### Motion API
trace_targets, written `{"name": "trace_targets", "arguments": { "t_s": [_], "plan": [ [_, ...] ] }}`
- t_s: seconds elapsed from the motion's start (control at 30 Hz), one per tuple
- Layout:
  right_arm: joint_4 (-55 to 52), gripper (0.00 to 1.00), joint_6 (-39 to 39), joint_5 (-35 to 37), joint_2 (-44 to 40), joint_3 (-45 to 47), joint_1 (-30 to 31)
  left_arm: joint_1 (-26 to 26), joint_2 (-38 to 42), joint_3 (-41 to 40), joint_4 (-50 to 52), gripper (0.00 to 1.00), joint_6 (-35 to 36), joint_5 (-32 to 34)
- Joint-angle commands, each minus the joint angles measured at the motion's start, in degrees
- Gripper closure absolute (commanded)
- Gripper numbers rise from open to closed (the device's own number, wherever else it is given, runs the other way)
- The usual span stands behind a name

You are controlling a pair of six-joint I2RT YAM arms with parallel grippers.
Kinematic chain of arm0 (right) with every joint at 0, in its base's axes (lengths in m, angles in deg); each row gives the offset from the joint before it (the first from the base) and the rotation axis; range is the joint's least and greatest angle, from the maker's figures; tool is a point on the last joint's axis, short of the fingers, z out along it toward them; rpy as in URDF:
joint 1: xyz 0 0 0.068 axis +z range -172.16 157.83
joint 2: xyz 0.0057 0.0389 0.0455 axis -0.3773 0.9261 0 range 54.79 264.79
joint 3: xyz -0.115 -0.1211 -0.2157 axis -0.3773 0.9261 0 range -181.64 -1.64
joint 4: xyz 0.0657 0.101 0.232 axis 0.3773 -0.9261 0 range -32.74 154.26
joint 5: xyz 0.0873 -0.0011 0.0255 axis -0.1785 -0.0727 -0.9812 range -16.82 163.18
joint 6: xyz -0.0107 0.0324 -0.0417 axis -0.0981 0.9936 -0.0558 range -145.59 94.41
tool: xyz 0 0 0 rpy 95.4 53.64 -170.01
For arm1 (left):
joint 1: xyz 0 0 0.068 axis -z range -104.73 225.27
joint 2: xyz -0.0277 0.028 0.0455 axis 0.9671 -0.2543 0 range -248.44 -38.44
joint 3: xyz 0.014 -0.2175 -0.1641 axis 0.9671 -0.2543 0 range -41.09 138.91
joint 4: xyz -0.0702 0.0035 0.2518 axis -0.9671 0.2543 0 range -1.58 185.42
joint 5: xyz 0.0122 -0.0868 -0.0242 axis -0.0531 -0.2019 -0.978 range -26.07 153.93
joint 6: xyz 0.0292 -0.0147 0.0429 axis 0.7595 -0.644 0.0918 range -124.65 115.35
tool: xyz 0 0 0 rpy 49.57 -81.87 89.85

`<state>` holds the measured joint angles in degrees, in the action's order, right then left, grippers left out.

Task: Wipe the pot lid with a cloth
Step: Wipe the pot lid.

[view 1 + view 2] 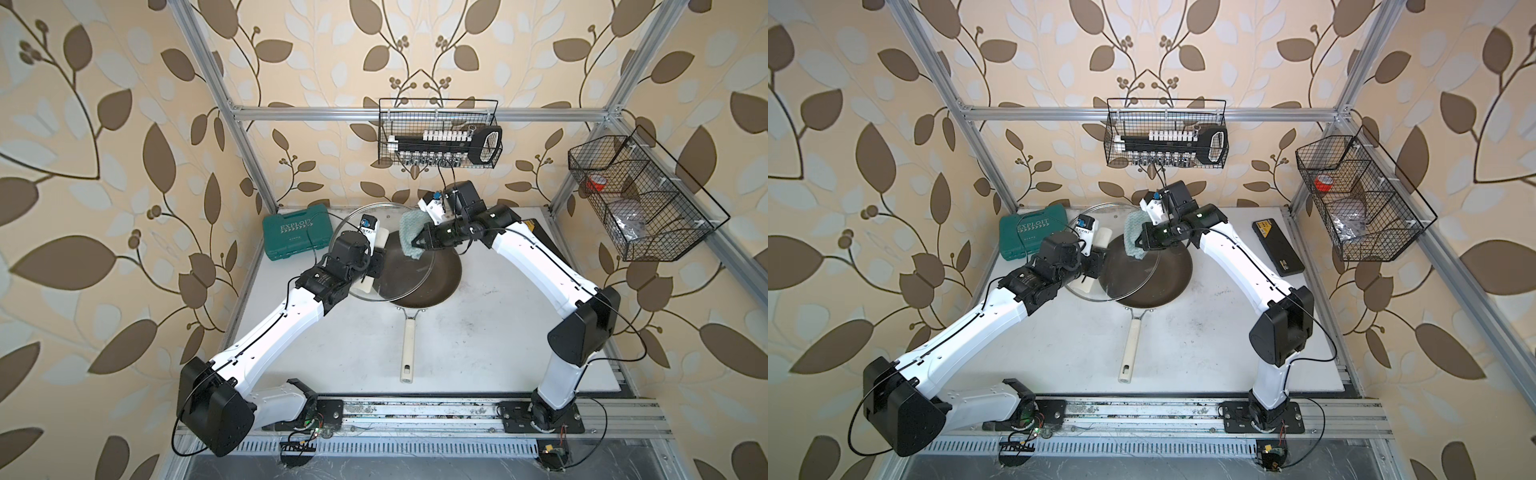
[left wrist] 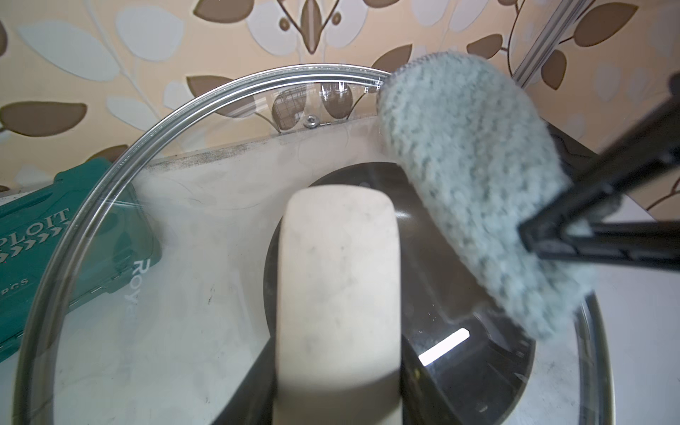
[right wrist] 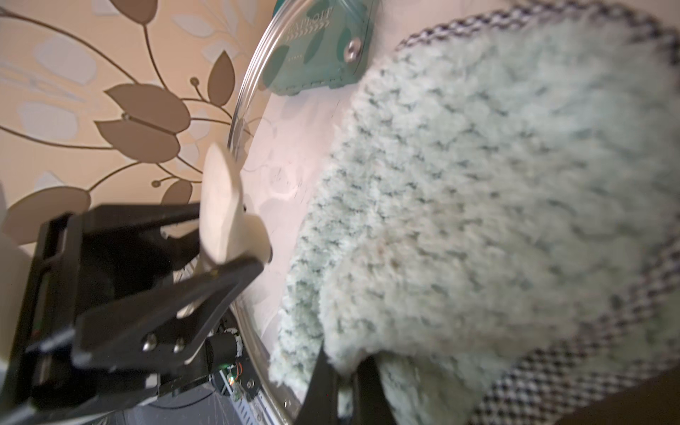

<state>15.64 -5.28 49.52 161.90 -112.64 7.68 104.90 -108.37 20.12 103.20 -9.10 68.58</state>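
Leaning clear-glass pot lid (image 1: 403, 274) w/ metal rim; fuzzy grn-grey cloth (image 1: 411, 235) touching.

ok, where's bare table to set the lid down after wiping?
Biggest bare patch: near the bases, between the pan handle and the right arm. Another between that handle and the left arm. The back is crowded: green case, frying pan, lid, cloth, black case.

The pot lid (image 1: 1121, 270) is held by its cream handle in the left gripper (image 1: 1096, 264), raised over the frying pan (image 1: 1169, 282). The cloth (image 1: 1133, 226) is clamped in the right gripper (image 1: 1140, 242) and set against the lid's far edge. A green case (image 1: 1025, 232) is seen beside the lid, a black case (image 1: 1278, 248) well apart.
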Motion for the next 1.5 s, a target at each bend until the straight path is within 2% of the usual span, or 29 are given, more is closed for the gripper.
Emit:
{"name": "trace_targets", "arguments": {
  "t_s": [0.0, 0.23, 0.4, 0.47, 0.63, 0.83, 1.13, 1.47],
  "plan": [
    [-3.94, 1.00, -1.67, 0.88, 6.16, -7.25, 0.37, 0.34, 4.99, 6.44, -15.84, 1.00, -0.18, -5.37],
    [-6.98, 1.00, 0.74, 0.41, 16.62, -23.00, 0.32, 0.77, 4.98, 6.04, -16.11, 1.00, -0.47, -7.63],
    [-7.55, 1.00, 1.60, -0.23, 18.20, -25.53, 0.36, 0.78, 5.15, 6.45, -15.31, 1.00, -0.21, -6.19],
    [-7.04, 1.00, 1.38, 0.18, 16.61, -22.84, 0.39, 0.78, 5.24, 6.51, -14.72, 1.00, -0.34, -4.25],
    [-2.38, 1.00, 0.97, 0.56, 8.01, -8.22, 0.28, 0.72, 6.09, 6.01, -14.46, 1.00, -1.58, 3.48],
    [1.42, 1.00, 0.45, 0.36, -1.98, 6.94, 1.36, 0.78, 7.03, 0.80, -24.10, 1.00, -2.80, 6.08],
    [2.33, 1.00, 0.78, 2.45, -7.79, 15.30, 6.99, 0.84, 3.17, 0.22, -29.55, 1.00, -10.46, 10.89],
    [9.13, 1.00, 4.86, 3.34, -7.17, 21.06, 12.53, 1.43, 1.60, 3.64, -24.99, 1.00, -19.66, 19.83]
  ]
}}
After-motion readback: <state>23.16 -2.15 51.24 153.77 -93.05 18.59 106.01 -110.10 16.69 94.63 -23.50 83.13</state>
